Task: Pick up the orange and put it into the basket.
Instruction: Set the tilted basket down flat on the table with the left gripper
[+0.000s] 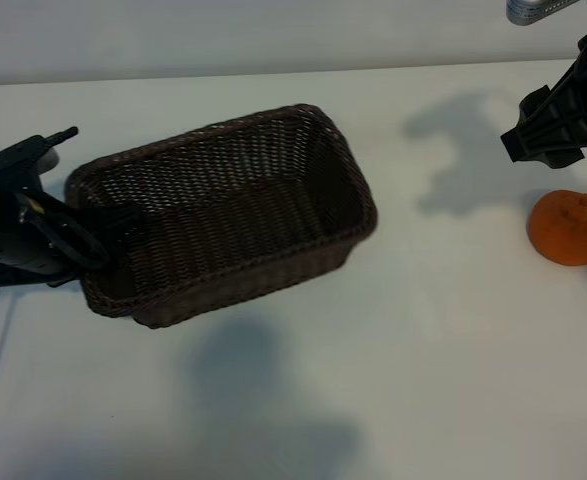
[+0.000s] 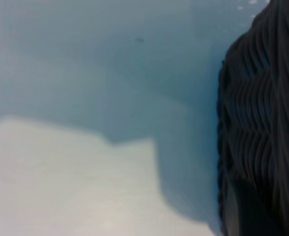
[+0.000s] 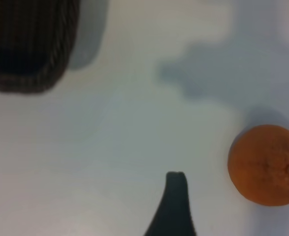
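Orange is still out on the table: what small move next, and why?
Probably bring the right gripper down over the orange: it hangs just above and beside the fruit, nothing held. The left gripper sits at the basket rim.

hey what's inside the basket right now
Nothing shows inside the basket: only its bare woven floor and walls. The middle of the left end is hidden by the left gripper. The orange sits outside on the table.

Basket (image 1: 223, 215): woven wicker, dark brown, ribbed rough weave, braided rim, matt. Orange (image 1: 570, 227), well right of basket: dimpled, slightly bumpy skin, dull sheen. Table (image 1: 423, 350) under basket: smooth, white, matt. Left gripper (image 1: 113, 222) at basket's left end, right gripper (image 1: 551, 125) near orange: black plastic, matt.
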You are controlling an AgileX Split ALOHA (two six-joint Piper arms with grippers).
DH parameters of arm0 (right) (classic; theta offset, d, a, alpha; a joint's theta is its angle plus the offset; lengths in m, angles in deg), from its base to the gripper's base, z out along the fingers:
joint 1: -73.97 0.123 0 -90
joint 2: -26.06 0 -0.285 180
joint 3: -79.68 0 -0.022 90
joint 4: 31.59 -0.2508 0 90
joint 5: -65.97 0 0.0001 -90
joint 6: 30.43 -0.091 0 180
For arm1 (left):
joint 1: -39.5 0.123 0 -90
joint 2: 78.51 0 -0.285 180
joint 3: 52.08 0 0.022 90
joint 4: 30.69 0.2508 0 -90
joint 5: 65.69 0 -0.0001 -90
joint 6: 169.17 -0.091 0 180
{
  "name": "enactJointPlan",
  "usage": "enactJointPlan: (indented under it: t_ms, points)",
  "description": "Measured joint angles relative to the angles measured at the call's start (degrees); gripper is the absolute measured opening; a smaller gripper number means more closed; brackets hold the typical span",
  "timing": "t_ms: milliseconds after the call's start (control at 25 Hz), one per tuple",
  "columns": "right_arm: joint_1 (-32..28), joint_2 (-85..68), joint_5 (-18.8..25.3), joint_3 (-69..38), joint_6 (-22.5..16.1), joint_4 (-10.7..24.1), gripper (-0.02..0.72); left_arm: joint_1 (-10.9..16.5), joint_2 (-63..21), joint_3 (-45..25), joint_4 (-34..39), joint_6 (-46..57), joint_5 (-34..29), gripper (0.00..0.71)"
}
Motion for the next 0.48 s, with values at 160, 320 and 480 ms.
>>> enactJointPlan:
  t_ms: [160, 320, 480]
  points:
    - [0.0, 0.0, 0.0, 0.0, 0.0, 0.0, 0.594, 0.0, -2.3, -0.2, -8.2, -9.7, -0.1, 0.147]
    - [0.0, 0.0, 0.0, 0.0, 0.0, 0.0, 0.594, 0.0, -5.0, -0.5, -12.0, -15.8, -0.5, 0.147]
    - [0.0, 0.0, 0.0, 0.0, 0.0, 0.0, 0.594, 0.7, -6.2, -0.1, -13.2, -17.1, -1.6, 0.147]
